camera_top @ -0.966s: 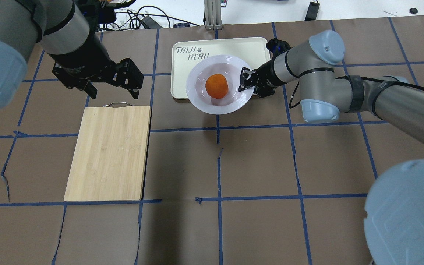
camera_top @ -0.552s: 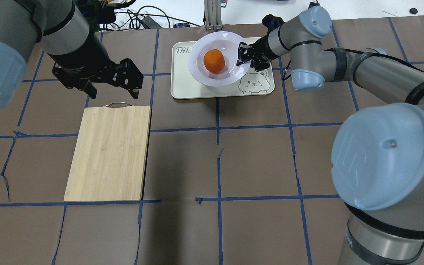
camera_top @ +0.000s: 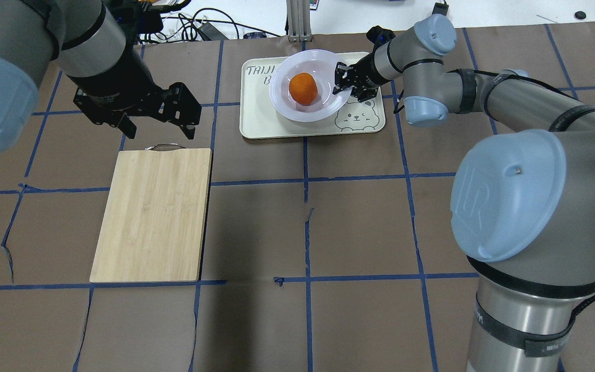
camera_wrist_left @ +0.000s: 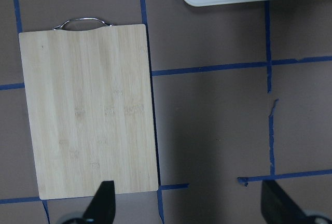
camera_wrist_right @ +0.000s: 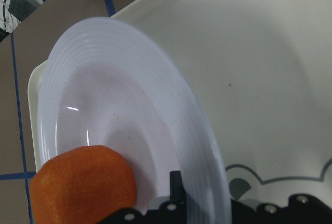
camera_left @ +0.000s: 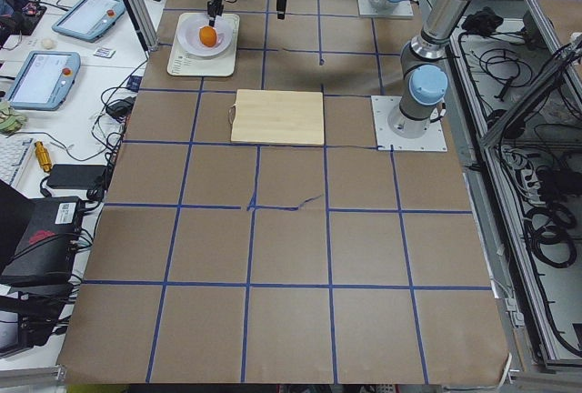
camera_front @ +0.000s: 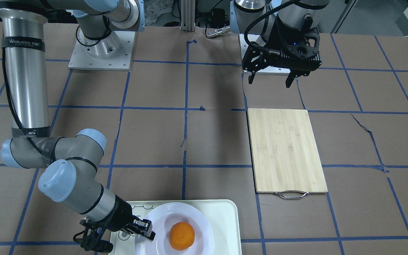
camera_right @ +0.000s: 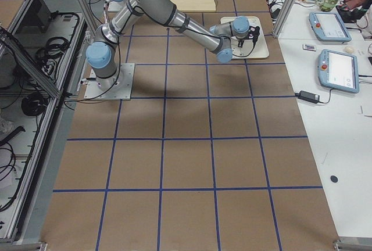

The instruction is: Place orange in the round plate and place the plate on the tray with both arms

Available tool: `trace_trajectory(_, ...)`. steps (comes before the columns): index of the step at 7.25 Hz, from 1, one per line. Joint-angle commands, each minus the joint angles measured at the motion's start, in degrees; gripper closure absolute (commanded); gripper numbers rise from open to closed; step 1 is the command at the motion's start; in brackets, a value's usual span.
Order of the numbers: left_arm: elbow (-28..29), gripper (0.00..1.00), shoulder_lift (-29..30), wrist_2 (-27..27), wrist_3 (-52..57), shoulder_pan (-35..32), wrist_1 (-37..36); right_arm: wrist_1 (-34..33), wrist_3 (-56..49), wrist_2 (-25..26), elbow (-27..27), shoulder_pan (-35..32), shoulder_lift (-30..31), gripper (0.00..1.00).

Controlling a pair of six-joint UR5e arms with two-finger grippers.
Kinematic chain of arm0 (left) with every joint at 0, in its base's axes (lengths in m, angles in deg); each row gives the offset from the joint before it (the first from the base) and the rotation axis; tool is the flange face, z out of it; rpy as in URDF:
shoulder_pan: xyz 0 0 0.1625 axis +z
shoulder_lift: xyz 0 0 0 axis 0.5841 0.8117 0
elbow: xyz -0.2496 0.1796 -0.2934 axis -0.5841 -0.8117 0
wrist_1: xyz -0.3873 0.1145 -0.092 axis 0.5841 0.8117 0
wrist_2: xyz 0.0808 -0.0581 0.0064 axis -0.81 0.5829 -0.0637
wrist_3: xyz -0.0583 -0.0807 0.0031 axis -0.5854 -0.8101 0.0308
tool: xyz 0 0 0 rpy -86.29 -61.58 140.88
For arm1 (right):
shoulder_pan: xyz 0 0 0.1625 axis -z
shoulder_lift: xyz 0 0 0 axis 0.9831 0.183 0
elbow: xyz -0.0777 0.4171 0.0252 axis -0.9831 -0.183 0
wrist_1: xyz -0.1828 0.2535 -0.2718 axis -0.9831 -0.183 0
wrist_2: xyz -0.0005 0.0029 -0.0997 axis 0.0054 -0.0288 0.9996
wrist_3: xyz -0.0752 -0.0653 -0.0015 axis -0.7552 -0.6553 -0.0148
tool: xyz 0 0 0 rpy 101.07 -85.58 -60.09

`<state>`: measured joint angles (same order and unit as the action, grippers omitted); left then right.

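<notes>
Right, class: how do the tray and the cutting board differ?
The tray is pale cream with rounded corners and a printed bear; the cutting board is light wood with a metal handle. The round plate holding the orange is over the tray; the cutting board is bare. Both are flat rectangles on the table.

Tray (camera_top: 259, 123) lettering (camera_top: 257, 70) half hidden by plate (camera_top: 283, 101)

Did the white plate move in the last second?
Yes. The round plate shifted from the tray's near edge toward its far edge, uncovering the bear face.
</notes>
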<state>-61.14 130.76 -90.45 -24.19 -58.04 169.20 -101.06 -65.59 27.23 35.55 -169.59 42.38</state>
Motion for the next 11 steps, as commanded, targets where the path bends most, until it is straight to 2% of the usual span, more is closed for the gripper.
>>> trace_trajectory(1,-0.09,0.0,0.0,0.0,0.0,0.0,0.0,0.01,0.29,0.19,2.06,0.66,0.88,0.14)
trace_trajectory(2,-0.09,0.0,0.0,0.0,0.0,0.0,0.0,0.18,-0.58,3.5,2.34,1.36,2.11,0.0)
trace_trajectory(4,-0.09,0.0,-0.09,0.0,0.0,0.0,0.0,11.12,-2.86,9.05,0.33,2.07,6.4,0.0)
trace_trajectory(5,-0.09,0.0,-0.09,0.0,0.0,0.0,0.0,17.35,-8.18,13.33,-0.47,3.03,9.3,0.0)
trace_trajectory(7,-0.18,0.0,-0.09,0.0,0.0,0.0,0.0,28.69,-12.71,25.1,-1.35,3.3,16.32,0.0)
trace_trajectory(9,-0.18,0.0,-0.09,-0.09,0.0,0.0,0.09,45.45,-17.37,29.18,-1.62,2.78,28.16,0.0)
trace_trajectory(10,-0.18,0.0,-0.17,-0.18,0.0,0.0,0.09,48.93,-17.73,32.59,-1.36,2.43,31.53,0.0)
trace_trajectory(11,-0.27,0.0,-0.18,-0.18,0.0,0.0,0.09,51.92,-17.38,33.14,-1.35,-0.1,34.87,0.0)
